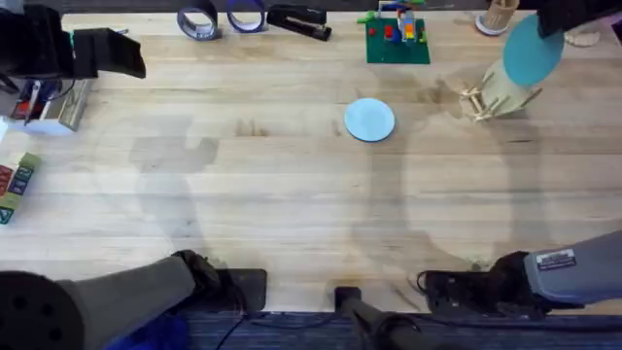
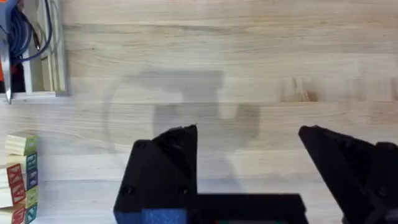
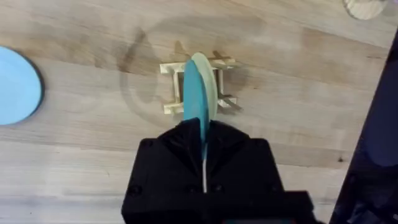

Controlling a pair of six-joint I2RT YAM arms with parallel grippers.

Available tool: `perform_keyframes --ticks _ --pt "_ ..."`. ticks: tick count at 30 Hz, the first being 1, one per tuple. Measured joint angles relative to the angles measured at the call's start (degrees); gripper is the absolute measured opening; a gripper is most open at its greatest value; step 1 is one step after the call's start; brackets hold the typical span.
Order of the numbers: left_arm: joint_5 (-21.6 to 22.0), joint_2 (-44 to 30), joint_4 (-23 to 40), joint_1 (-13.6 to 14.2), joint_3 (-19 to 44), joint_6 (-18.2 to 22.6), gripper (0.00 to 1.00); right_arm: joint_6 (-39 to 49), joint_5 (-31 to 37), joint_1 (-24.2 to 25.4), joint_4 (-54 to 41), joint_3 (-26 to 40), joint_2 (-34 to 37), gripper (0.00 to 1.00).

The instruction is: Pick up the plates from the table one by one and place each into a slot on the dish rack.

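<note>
- Right gripper (image 3: pixel 203 146) clamped on the rim of the bright teal-blue round plastic plate (image 3: pixel 196 99), held on edge directly above the small light-wood dowel dish rack (image 3: pixel 171 87).
- In the overhead view, same teal plate (image 1: pixel 532 51) raised over the rack (image 1: pixel 498 95) at the far right of the light wooden plank table (image 1: pixel 292 194).
- Already standing in the rack: a cream-yellow plate (image 3: pixel 211 78), close beside the teal one; touching or just apart, hard to say from here.
- Still lying flat near the table's middle: pale light-blue round plastic plate (image 1: pixel 370 120), well apart from the rack.
- Left gripper (image 2: pixel 249 146) spread wide over bare wood, holding nothing.
- Likely handling: light, stiff, smooth plastic, so prone to slipping or swivelling in a two-finger pinch; best taken at the rim, squarely across the edge.
- Flat plate probably awkward to lift; tipping one edge up first seems needed.
- Rack itself light and narrow, so easily nudged; straight descent into a free slot advised.
</note>
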State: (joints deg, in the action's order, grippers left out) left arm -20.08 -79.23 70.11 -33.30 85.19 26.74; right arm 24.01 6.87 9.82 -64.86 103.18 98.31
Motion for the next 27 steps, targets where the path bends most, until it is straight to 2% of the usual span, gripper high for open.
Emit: perform_keyframes --ticks 27 --pt "0.0 -0.01 0.0 0.0 0.0 0.0 0.994 0.02 0.02 0.0 -0.08 0.0 9.88 0.031"
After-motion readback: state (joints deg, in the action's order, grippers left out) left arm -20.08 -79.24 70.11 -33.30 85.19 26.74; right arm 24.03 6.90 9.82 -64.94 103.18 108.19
